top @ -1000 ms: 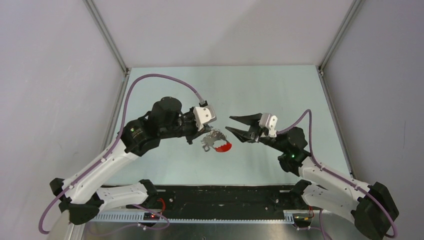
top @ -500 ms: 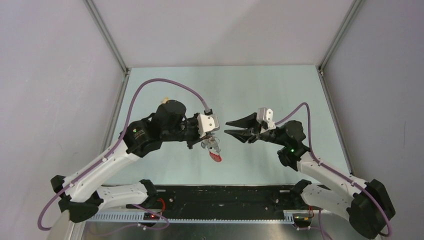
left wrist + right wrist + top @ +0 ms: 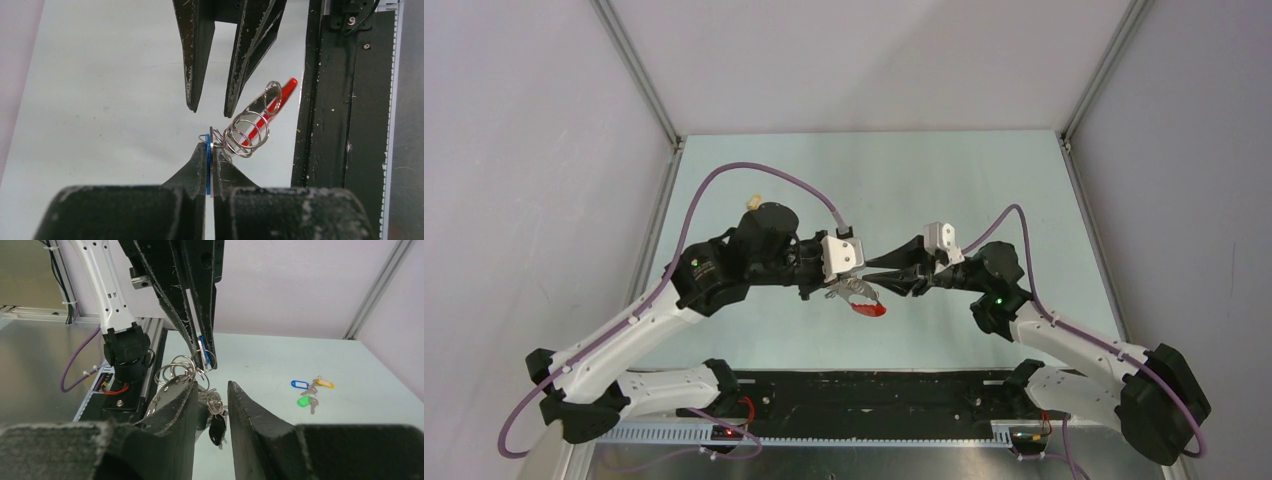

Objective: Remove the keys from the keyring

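Note:
My left gripper [image 3: 842, 284] is shut on a blue tag [image 3: 208, 159] of the keys and holds the bunch above the table. The keyring's silvery coils [image 3: 246, 133] and its red strap [image 3: 281, 96] hang to one side of the pinch. The strap also shows in the top view [image 3: 869, 309]. My right gripper [image 3: 212, 386] is partly open, its fingertips [image 3: 192, 102] right at the bunch. In the right wrist view the rings [image 3: 176, 371] lie against its left finger, and a black tag [image 3: 217, 429] hangs between the fingers.
A second small cluster of keys [image 3: 311, 390] with blue, yellow and green tags lies on the pale green table [image 3: 944, 180] beyond the grippers. The black base rail [image 3: 345, 125] runs along the near table edge. Grey walls enclose the table.
My right gripper has moved left, up to the bunch, and partly closed. My left gripper has shifted slightly right, and the keys have swung with the red strap now lower right.

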You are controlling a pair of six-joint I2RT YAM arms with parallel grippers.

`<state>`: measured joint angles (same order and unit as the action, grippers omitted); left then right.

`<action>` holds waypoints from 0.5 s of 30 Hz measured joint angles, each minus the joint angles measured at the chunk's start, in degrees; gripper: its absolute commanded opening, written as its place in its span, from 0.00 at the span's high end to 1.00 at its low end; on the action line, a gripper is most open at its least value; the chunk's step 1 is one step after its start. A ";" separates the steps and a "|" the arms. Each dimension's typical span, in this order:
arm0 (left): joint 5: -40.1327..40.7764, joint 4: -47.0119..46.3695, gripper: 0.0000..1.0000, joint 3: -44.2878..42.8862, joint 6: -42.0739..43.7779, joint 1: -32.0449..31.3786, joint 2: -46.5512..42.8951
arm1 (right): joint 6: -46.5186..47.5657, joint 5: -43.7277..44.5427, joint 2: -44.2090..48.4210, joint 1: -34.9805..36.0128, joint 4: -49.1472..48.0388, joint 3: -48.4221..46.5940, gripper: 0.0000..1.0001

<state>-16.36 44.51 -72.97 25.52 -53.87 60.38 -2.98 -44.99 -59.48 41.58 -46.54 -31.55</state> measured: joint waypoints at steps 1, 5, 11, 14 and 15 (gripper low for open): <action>0.02 0.00 1.00 0.00 0.09 -0.02 0.00 | 0.00 -0.22 -0.04 0.09 -0.07 0.00 0.67; 0.07 0.02 1.00 0.00 0.70 -0.04 -0.02 | 0.00 -1.07 -0.26 0.63 -0.31 -0.04 0.67; 0.09 0.22 1.00 0.13 4.07 -0.46 -0.72 | -0.02 -3.56 -0.96 1.36 -0.50 -0.39 0.63; 0.02 0.20 1.00 0.72 6.73 -0.66 -1.64 | -0.07 -4.83 -1.01 1.57 -0.50 -0.52 0.60; 0.07 0.22 1.00 1.18 7.87 -0.72 -2.08 | -0.09 -5.22 -1.01 1.57 -0.48 -0.61 0.60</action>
<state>-16.29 44.73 -71.79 33.39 -54.59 58.30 -3.07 -50.22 -60.49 43.16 -47.03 -32.16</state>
